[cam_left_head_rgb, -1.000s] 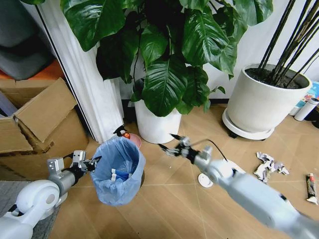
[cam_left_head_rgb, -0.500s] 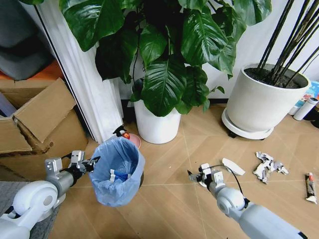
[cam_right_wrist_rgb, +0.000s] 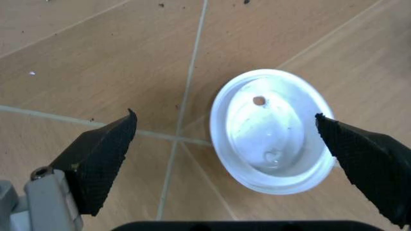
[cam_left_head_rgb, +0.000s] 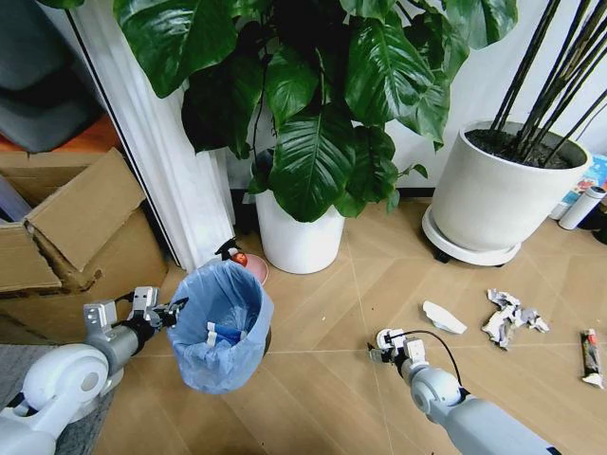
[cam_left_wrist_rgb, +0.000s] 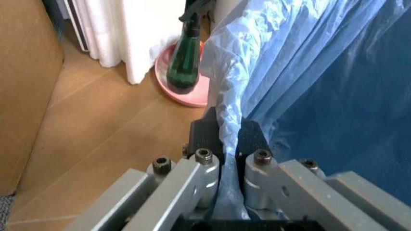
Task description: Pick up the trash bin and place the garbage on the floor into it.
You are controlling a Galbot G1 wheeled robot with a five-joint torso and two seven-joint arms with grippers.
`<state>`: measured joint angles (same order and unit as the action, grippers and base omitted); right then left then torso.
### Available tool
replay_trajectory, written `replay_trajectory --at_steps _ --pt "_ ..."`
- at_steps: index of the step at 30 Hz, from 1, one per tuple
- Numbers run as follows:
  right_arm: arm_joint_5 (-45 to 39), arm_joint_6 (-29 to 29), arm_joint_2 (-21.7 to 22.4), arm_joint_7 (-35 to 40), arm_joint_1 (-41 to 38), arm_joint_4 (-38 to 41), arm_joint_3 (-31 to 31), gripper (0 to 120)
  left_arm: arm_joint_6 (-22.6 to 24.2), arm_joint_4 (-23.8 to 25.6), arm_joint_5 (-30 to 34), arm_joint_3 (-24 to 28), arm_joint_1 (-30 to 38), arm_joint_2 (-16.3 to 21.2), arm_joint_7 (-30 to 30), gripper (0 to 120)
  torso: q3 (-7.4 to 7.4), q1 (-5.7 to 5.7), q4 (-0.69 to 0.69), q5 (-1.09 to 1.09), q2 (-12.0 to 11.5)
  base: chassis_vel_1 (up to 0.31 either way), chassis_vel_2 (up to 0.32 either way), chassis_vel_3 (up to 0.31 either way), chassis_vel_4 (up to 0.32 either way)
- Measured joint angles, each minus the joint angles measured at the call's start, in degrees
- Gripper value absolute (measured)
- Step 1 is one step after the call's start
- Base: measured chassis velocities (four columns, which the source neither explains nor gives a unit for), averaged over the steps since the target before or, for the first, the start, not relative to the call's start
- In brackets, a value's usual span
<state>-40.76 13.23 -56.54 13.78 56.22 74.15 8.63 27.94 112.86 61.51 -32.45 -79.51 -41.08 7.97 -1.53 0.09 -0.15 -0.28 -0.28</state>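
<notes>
The trash bin [cam_left_head_rgb: 224, 327], a dark round bin lined with a crinkly light blue bag, hangs at the left, and my left gripper [cam_left_head_rgb: 169, 309] is shut on its rim. In the left wrist view the fingers [cam_left_wrist_rgb: 204, 137] pinch the blue bag [cam_left_wrist_rgb: 308, 77]. My right gripper [cam_left_head_rgb: 389, 347] is low over the wooden floor [cam_left_head_rgb: 313, 398], open, with its pads either side of a white disc [cam_right_wrist_rgb: 273, 130] and not touching it. More garbage lies to the right: a white scrap [cam_left_head_rgb: 443, 318], a crumpled paper wad [cam_left_head_rgb: 512, 318] and a tube-like wrapper [cam_left_head_rgb: 592, 358].
A white pot [cam_left_head_rgb: 296, 237] with a big leafy plant stands behind the bin, and a larger white pot [cam_left_head_rgb: 503, 199] on a wheeled base is at the back right. A cardboard box [cam_left_head_rgb: 76, 237] and a white curtain [cam_left_head_rgb: 180, 180] are at the left. A green bottle [cam_left_wrist_rgb: 185, 57] stands on a pink dish.
My right arm has swung down from beside the bin to just above the floor over the white disc. The left gripper has kept hold of the bin, almost still.
</notes>
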Motion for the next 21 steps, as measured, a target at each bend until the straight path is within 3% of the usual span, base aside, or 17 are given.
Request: replay_trajectory --at_steps 9,14,15,21 --pt "-1.35 -0.47 -2.26 -1.59 -1.88 -3.93 1.65 99 0.00 -0.22 0.21 -0.56 -0.16 0.13 -0.07 0 0.00 0.00 0.00 0.00 0.00 0.000 0.000 0.000 0.000" --pt "-2.12 -0.68 -3.32 -2.07 -2.49 -5.81 1.79 87 0.00 -0.28 0.24 -0.72 -0.21 0.13 -0.08 0 0.00 0.00 0.00 0.01 0.00 0.000 0.000 0.000 0.000" --pt "-2.37 -0.68 -3.59 -2.13 -2.66 -6.29 1.87 78 0.00 -0.31 0.25 -0.75 -0.21 0.13 -0.09 0 0.00 0.00 0.01 0.00 0.00 0.000 0.000 0.000 0.000" --pt "-2.33 -0.79 -3.79 -2.14 -2.98 -7.47 2.07 59 0.00 -0.47 0.27 -0.77 -0.13 -0.08 -0.12 0 0.00 0.00 -0.01 -0.03 0.00 0.000 0.000 0.000 0.000"
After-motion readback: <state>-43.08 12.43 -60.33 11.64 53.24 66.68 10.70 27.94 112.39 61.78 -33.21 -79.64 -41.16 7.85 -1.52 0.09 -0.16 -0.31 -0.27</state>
